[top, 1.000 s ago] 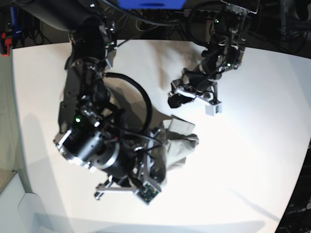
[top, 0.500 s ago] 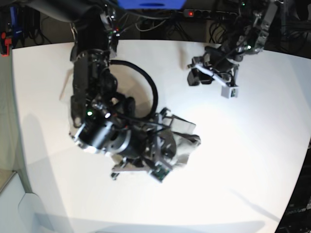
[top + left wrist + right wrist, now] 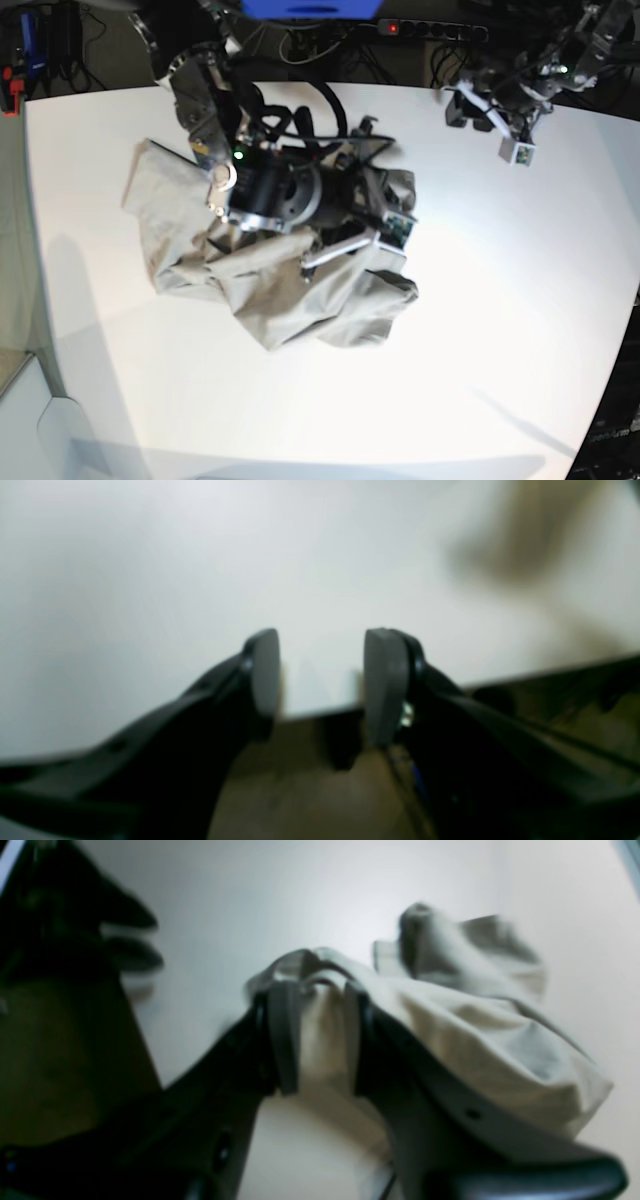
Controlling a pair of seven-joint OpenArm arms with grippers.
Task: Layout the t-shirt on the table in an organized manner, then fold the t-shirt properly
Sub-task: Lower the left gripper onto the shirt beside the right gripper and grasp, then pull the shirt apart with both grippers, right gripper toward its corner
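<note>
Meanwhile the right gripper (image 3: 315, 1040) opens above the crumpled t-shirt (image 3: 260, 290), while the left gripper (image 3: 320, 680) hangs open above the table (image 3: 500, 330)

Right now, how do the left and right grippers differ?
The left gripper is open with nothing between its pads, over bare table near the edge; the right gripper is also empty, but over the t-shirt. Both share dark fingers with grey pads.
</note>
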